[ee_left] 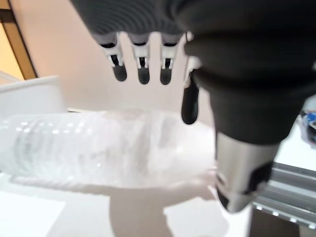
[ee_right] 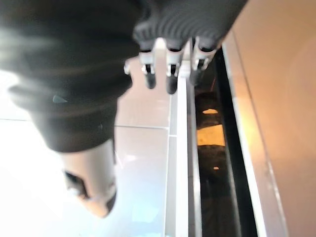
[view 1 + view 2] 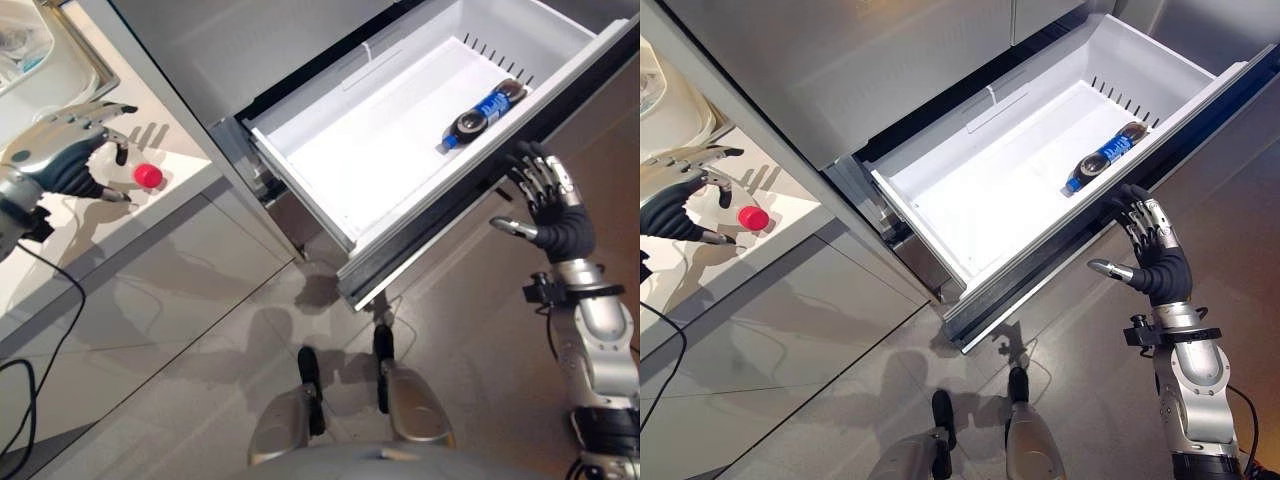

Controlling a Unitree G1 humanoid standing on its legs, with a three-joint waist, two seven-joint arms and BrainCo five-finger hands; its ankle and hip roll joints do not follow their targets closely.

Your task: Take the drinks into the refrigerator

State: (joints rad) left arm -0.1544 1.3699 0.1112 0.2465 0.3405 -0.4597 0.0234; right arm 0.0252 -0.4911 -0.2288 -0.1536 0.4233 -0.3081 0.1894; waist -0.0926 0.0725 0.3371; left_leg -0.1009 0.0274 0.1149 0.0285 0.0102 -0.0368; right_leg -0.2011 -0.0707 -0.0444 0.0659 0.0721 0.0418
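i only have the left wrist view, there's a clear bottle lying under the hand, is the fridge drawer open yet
Observer: Yes, the white drawer is pulled out wide.
Operator: anything in it already
Observer: One dark bottle with a blue label lies at its far right end.
Operator: where's the other hand
Observer: The right hand is at the drawer's front edge, fingers spread, holding nothing.
Operator: which end of my bottle has the cap
Observer: The red cap points toward the drawer; the left hand is open over the clear bottle on the counter.
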